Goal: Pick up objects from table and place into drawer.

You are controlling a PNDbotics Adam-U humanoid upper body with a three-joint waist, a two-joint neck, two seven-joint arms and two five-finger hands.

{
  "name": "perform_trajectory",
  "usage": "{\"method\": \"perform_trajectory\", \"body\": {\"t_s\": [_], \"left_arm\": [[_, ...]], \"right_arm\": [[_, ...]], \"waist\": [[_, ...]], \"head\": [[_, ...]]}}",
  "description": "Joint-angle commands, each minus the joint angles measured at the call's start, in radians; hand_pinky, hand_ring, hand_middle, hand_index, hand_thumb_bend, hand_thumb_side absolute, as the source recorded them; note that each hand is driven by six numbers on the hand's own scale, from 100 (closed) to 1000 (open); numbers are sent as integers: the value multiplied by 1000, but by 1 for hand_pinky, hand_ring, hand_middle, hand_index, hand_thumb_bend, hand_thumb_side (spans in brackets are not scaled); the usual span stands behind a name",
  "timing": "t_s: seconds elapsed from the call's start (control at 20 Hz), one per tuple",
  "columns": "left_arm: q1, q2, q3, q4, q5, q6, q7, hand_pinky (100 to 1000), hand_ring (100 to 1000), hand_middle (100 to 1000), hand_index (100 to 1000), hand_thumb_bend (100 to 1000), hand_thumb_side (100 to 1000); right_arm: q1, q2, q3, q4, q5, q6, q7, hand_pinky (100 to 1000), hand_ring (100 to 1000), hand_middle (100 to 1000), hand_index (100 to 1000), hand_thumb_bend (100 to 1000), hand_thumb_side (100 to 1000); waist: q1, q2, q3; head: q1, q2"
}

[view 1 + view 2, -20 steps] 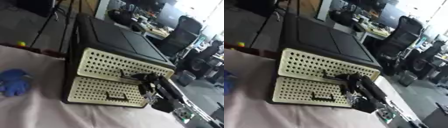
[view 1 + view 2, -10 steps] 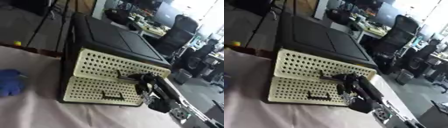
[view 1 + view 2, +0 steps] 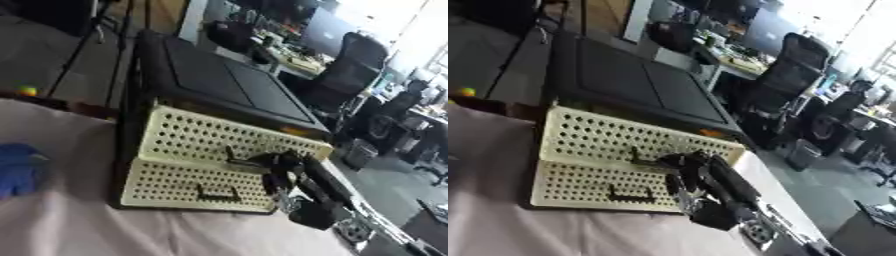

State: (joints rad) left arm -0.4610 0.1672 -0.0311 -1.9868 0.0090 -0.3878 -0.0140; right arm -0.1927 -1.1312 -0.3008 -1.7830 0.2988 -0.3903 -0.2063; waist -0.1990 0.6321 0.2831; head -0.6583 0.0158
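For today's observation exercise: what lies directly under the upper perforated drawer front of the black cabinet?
Under the upper drawer front sits a lower drawer front with a dark handle. The right hand covers part of the seam. Neither drawer's inside is visible.

Head stereo pair, close, looking down, tilted; both views share drawer unit [image 3: 219,150] front and table [image 3: 131,230]

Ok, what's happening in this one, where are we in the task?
The robot's right hand is at the handle of the upper drawer of a black cabinet with two cream perforated drawer fronts. Its fingers seem curled at that handle, and the upper drawer stands forward of the lower drawer, which looks shut. A blue object lies on the pale table to the left, not yet picked up. The left hand is out of view.
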Motion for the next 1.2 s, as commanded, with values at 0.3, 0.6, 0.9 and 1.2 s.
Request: {"method": "perform_trajectory", "body": {"t_s": [0.3,0.6,0.9,1.2], "left_arm": [[-3,8,10,-13,9,9,4,570,525,648,864,176,1000],[-1,9,12,-13,12,13,5,570,525,648,864,176,1000],[-1,11,12,-13,18,16,8,573,528,649,864,179,1000],[-1,13,15,-13,26,21,12,573,529,650,864,181,1000]], "right_arm": [[11,-26,3,-48,61,52,22,456,262,206,608,100,1000],[20,-26,6,-64,93,69,45,420,210,154,638,100,1000],[29,-33,18,-77,108,65,71,352,100,100,686,100,1000],[37,-30,26,-96,103,56,112,358,100,100,660,100,1000]], "waist": [[4,-50,-13],[5,-58,-20],[8,-75,-26],[6,-87,-34]], "head": [[-10,14],[-15,18],[-26,34],[-37,63]]}}
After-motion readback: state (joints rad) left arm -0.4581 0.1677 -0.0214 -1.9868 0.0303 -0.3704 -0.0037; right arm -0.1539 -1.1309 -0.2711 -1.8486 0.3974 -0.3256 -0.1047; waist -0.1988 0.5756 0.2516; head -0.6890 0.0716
